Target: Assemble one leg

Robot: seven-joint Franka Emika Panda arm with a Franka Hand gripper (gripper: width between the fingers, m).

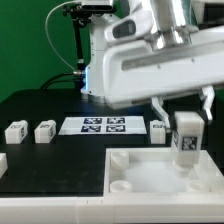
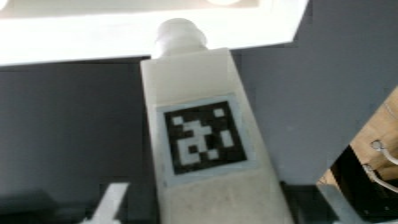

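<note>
My gripper (image 1: 186,118) is shut on a white leg (image 1: 186,140), a small cuboid post with a black-and-white tag on its face. I hold it upright just above the far right corner of the large white tray-like piece (image 1: 150,170). In the wrist view the leg (image 2: 205,130) fills the middle, its tag facing the camera and its round peg end pointing at the tray's white surface (image 2: 89,35). My fingertips (image 2: 111,200) flank its near end.
Two more white legs (image 1: 15,131) (image 1: 45,131) lie on the black table at the exterior view's left. Another leg (image 1: 159,128) lies behind the held one. The marker board (image 1: 100,125) lies flat at the middle back. A white block edge (image 1: 3,162) sits at far left.
</note>
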